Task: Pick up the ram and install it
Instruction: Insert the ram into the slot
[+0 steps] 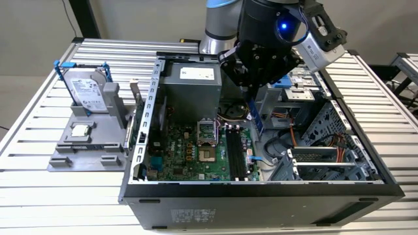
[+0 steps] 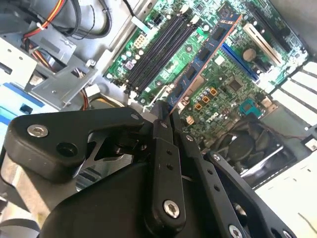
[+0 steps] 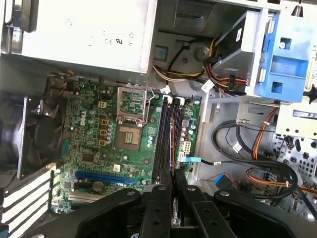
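My gripper (image 1: 251,92) hangs inside the open computer case (image 1: 140,147), shut on the ram (image 1: 256,117). The ram is a thin stick held upright by its upper end. It reaches down toward the green motherboard (image 1: 189,156). In the second wrist view the ram (image 2: 203,59) runs out from the fingertips (image 2: 163,124), showing black chips along its flat side. In the first wrist view I see the ram (image 3: 172,144) edge-on, in line with the black memory slots (image 3: 162,134). In the exterior view the slots (image 1: 235,152) lie below the stick, which is still in the air.
Left of the case in the exterior view, a grey holder (image 1: 85,147) carries a hard drive in a blue frame (image 1: 88,90) and a small silver processor chip (image 1: 80,130). Inside the case are the grey power supply (image 1: 193,88), an open processor socket (image 3: 130,134), loose cables (image 3: 257,148) and a fan (image 2: 242,148).
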Controlling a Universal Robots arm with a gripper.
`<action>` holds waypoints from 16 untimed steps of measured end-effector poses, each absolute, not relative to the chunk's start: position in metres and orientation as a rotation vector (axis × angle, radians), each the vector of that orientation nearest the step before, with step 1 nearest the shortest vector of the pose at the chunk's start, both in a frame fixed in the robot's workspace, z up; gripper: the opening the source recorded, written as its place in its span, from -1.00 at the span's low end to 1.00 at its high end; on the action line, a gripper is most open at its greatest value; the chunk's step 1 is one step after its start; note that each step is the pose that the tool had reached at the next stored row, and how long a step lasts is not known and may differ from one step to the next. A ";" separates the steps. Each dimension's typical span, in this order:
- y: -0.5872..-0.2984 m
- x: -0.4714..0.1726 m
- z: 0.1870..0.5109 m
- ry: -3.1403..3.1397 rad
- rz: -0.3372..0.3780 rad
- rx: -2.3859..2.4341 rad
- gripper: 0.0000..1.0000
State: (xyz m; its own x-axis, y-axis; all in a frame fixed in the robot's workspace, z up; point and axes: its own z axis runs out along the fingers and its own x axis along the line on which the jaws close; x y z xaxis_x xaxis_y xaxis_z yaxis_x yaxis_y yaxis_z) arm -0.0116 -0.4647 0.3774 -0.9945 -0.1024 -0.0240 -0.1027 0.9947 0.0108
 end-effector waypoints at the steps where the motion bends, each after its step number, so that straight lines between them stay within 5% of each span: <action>1: -0.465 -0.012 0.377 3.115 0.018 -0.145 -1.00; 16: -0.465 -0.004 0.377 3.117 0.018 -0.097 -1.00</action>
State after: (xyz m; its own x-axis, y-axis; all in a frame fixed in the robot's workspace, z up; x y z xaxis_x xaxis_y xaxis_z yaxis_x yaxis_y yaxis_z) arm -0.0036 -0.4647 0.3770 -0.9978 -0.0619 -0.0239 -0.0622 0.9980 0.0108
